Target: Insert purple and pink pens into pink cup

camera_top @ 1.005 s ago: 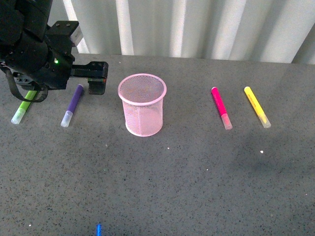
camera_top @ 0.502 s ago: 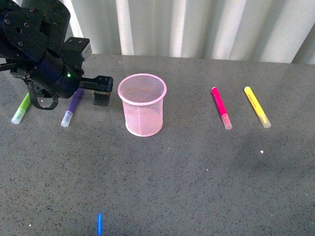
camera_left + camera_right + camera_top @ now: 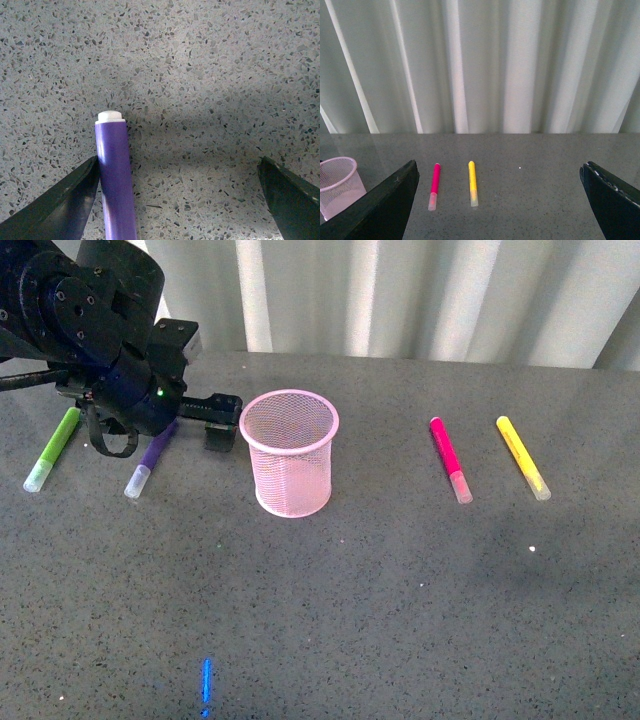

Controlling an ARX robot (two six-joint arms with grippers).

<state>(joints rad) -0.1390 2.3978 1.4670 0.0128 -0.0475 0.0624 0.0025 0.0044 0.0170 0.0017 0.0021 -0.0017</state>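
In the front view's upper left, the left gripper (image 3: 178, 166) is straddling the purple pen (image 3: 150, 455), jaws spread wide and empty, positioning to grasp it.

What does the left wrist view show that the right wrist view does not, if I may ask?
Only the left wrist view shows the purple pen, lying close beside one finger of the open left end effector. Only the right wrist view shows the pink pen, the yellow marker, the pink cup and the curtain, beyond the open right end effector. Both show the grey speckled table, and each end effector grips nothing.
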